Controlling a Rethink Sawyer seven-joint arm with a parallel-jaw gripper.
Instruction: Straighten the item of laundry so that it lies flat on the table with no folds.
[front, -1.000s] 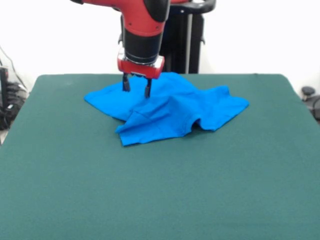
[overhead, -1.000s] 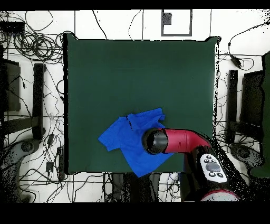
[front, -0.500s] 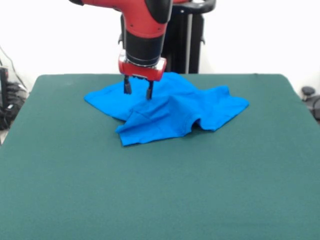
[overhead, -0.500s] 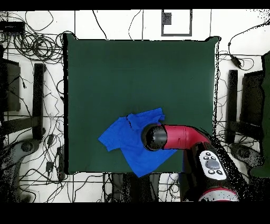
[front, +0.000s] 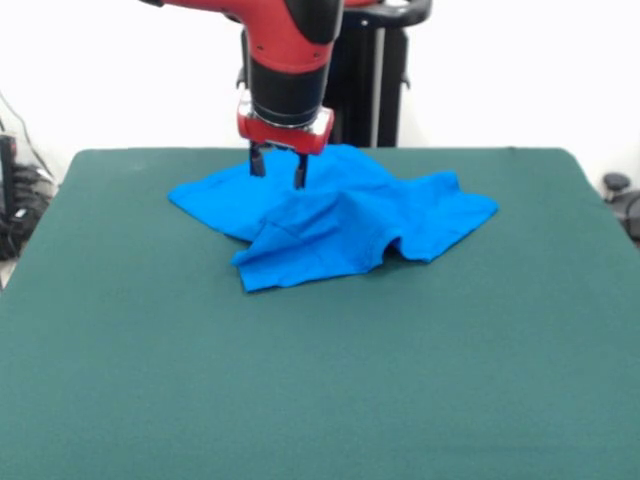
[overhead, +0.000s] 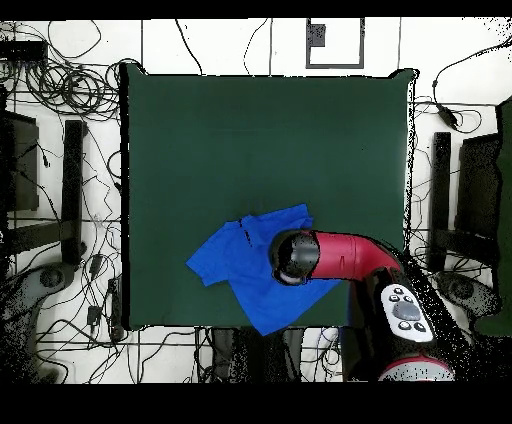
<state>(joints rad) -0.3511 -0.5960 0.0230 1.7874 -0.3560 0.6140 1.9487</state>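
On the bench: the blue T-shirt (front: 335, 218) lies crumpled toward the far side of the green bench (front: 320, 380), one layer folded over another.
Risk: a pinch through both layers would likely drag the fold along rather than open it; thin fabric may slip.
Pincer: the pincer (front: 279, 168) hangs over the shirt's far part, fingers fully open, holding nothing; contact with the cloth is unclear.

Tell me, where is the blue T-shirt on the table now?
In the front view, the T-shirt lies crumpled at the table's far middle, under the gripper.
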